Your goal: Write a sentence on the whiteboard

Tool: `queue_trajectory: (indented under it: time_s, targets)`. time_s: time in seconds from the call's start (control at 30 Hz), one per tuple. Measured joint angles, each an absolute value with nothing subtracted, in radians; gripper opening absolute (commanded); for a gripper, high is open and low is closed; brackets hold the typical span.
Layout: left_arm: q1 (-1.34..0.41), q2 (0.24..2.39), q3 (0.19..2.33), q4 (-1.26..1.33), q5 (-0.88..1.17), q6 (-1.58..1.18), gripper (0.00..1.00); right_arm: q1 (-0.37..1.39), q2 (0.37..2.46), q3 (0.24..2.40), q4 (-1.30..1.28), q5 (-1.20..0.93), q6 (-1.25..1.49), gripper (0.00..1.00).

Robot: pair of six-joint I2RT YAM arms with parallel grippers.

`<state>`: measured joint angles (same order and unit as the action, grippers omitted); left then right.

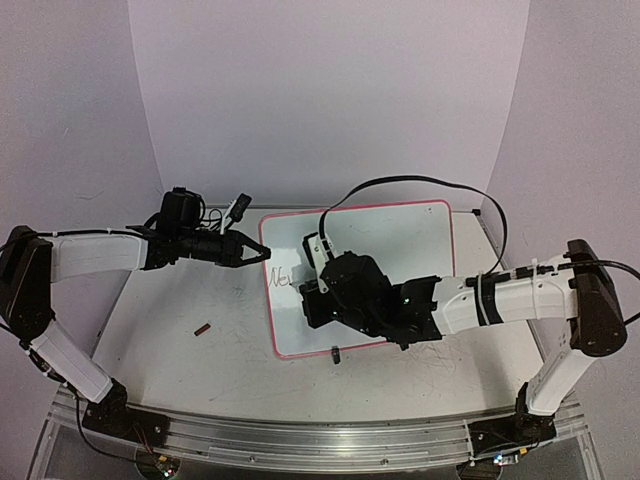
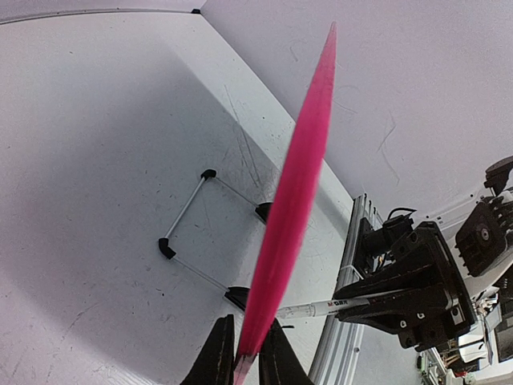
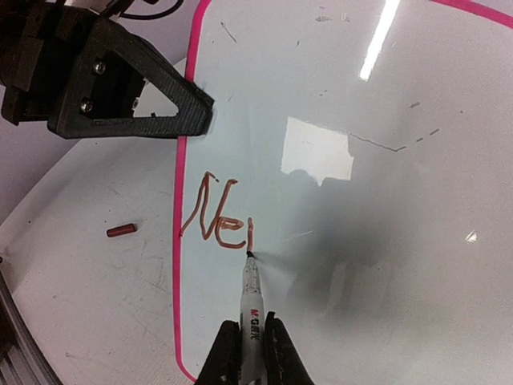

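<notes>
Over at the left edge of the whiteboard (image 1: 400,235), the left pincer (image 1: 258,254) is pinching the pink rim. The top view only sort of hints at that, but the left wrist cam shows both fingers pressed onto the rim, which runs off edge-on like a pink blade, so no writing shows from there. The right wrist cam is the good one: the right pincer (image 3: 246,357) is clamped on a white marker (image 3: 252,293), with the tip down on the board at the foot of the last stroke. The sentence (image 3: 215,212) reads "Ne" plus one upright stroke, right by the board's left rim. From the top those letters are just a tiny scrawl. The board sits on the bench (image 1: 180,360), and a small dark-red cap-like piece (image 1: 203,327) lies on the bench to its left, well apart.
</notes>
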<state>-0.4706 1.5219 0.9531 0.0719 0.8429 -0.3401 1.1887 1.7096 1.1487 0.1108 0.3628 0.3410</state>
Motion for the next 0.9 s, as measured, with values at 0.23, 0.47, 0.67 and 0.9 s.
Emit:
queue_trajectory:
  time_s: [0.23, 0.47, 0.67, 0.9]
  targets:
    - [-0.471, 1.522, 0.953, 0.072, 0.842, -0.340, 0.11, 1.190, 1.710, 1.155, 0.111, 0.384, 0.325, 0.00]
    - [-0.470, 1.522, 0.953, 0.072, 0.843, -0.340, 0.11, 1.190, 1.710, 1.168, 0.111, 0.410, 0.309, 0.00]
    - [-0.471, 1.522, 0.953, 0.072, 0.843, -0.340, 0.11, 1.189, 1.710, 1.172, 0.111, 0.421, 0.301, 0.00]
    - [-0.471, 1.522, 0.953, 0.072, 0.843, -0.340, 0.11, 1.189, 1.710, 1.172, 0.111, 0.424, 0.300, 0.00]
